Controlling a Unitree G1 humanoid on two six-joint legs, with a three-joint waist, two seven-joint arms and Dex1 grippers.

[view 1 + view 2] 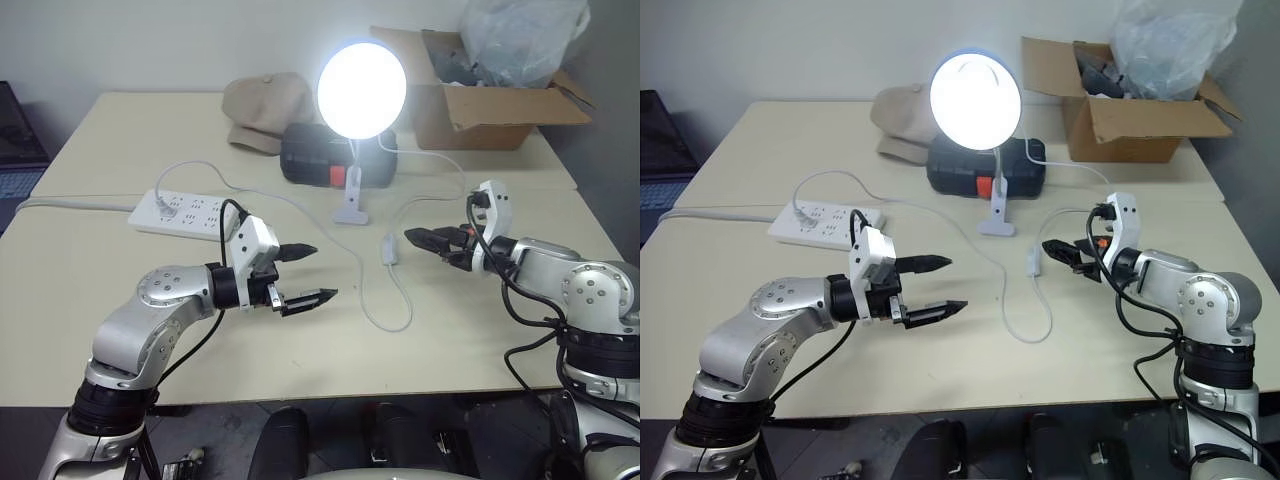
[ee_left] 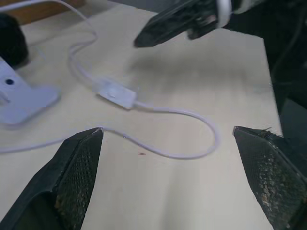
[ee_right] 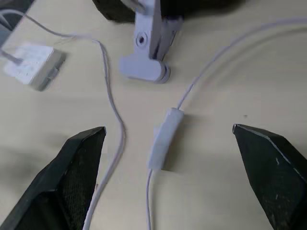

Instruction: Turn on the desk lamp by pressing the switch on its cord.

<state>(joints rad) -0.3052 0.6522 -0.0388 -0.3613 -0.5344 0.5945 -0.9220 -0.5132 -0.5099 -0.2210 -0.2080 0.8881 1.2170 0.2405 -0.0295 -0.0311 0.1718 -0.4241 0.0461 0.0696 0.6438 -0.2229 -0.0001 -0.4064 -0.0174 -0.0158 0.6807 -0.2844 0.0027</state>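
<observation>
On the table (image 1: 120, 330), I find the desk lamp (image 1: 361, 90) already lit, standing behind the switch (image 1: 389, 250), so I judge the press done and only a clear withdrawal due next. Beside the switch, the left gripper (image 1: 306, 274) and right gripper (image 1: 425, 240) both hang spread wide, holding nothing. My right wrist view shows the switch lying flat between its fingers, its cord (image 3: 113, 103) curving just beside it.

Pale beige table (image 1: 120, 290), seam across its top. Plain white wall (image 1: 150, 40) behind. Dark floor (image 1: 30, 430) beneath the near edge.
</observation>
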